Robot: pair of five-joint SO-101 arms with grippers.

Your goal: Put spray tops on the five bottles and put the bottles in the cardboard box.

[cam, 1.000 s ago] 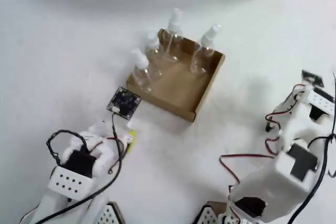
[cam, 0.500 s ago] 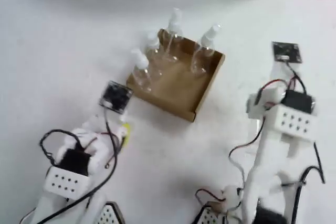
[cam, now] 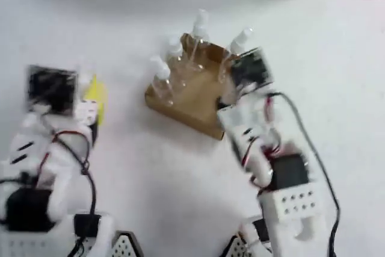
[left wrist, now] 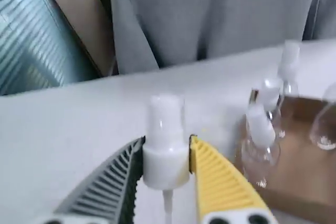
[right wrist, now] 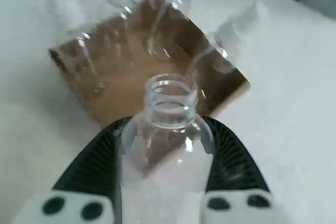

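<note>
Swung wide to the left in the past second with a spray top (left wrist: 165, 114) pinched tight in the left gripper (left wrist: 166, 145), and swung in to the box (cam: 198, 105) edge with an uncapped bottle (right wrist: 165, 153) clamped in the right gripper (right wrist: 167, 129). Next, probably: bring top over bottle, thread the tube (left wrist: 167, 205) into the mouth (right wrist: 169, 85), lower and twist without slackening either grip. Close behind, crowding the box: four capped bottles (cam: 162, 77), best kept clear of.

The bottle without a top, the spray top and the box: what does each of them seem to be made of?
The bottle looks like clear, glossy plastic: the box shows through its wall and it carries bright glints, though glass cannot be excluded. The spray top looks like smooth, opaque white plastic with a moulded collar. The cardboard box is brown and matt, with no shine and thin walls.
</note>
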